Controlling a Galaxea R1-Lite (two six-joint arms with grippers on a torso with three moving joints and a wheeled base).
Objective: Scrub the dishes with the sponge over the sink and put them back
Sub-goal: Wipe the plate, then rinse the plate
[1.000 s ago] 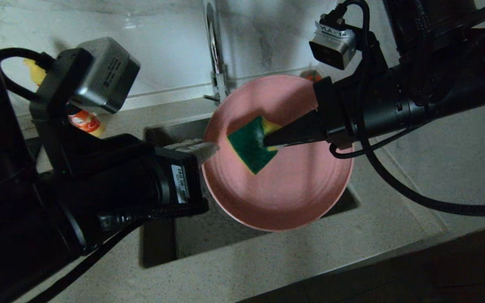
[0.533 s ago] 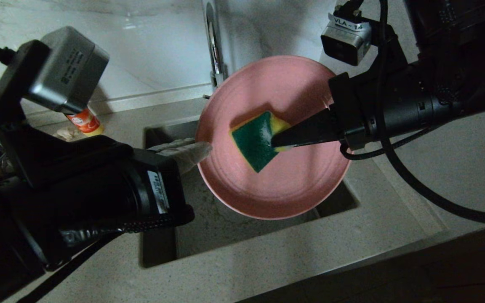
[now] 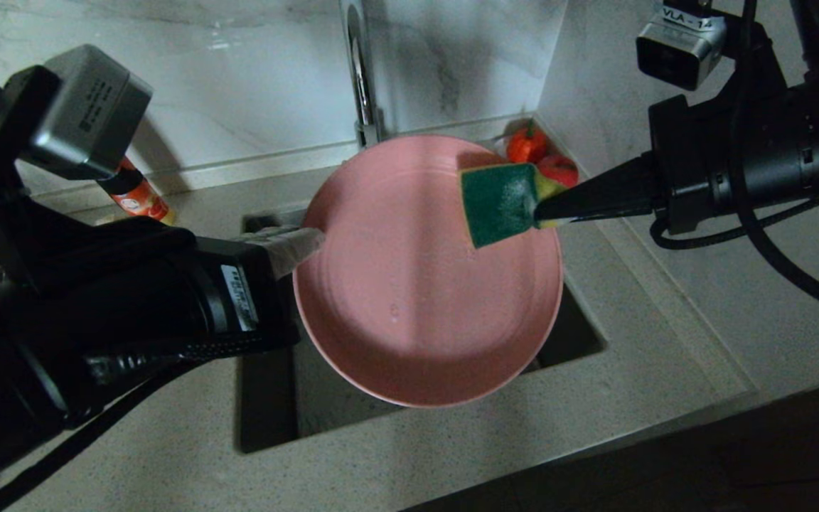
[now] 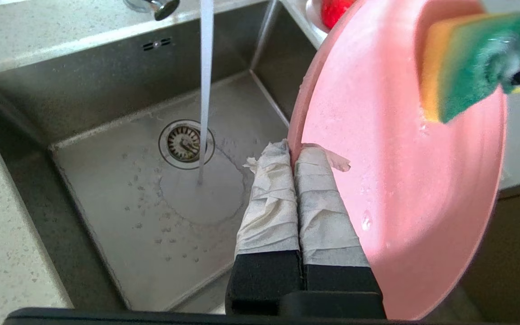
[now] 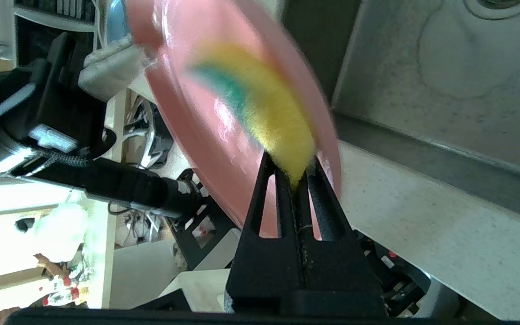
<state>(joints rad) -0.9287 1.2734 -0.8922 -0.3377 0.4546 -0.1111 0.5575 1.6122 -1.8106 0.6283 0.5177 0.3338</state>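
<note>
1. Two arms work over the sink [image 3: 274,419]; we hold the pink plate [image 3: 416,299] in the left tool [image 3: 303,240] and the sponge [image 3: 498,203] in the right tool [image 3: 544,211].
2. Our left tool, its fingers [image 4: 271,203] wrapped in pale tape, is clenched on the plate's left rim, one finger on each face of it.
3. We keep the plate tilted above the basin, with its hollow face turned up towards the head camera; it touches neither the basin nor the worktop [image 3: 701,299].
4. Our right tool comes in from the right and is clenched on the yellow end of the sponge.
5. We see the sponge's dark green face towards the head camera, at the plate's far right rim; whether it presses on the plate, we cannot tell.
6. Water runs from the tap [image 3: 361,78] in a thin stream [image 4: 206,90] and lands just beside the round drain [image 4: 185,143], left of the plate.
7. Some red fruit [image 3: 541,158] lies on the worktop at the far right corner of the sink, behind the plate and sponge.
8. An orange-labelled bottle [image 3: 136,195] stands on the worktop far left of the sink.
</note>
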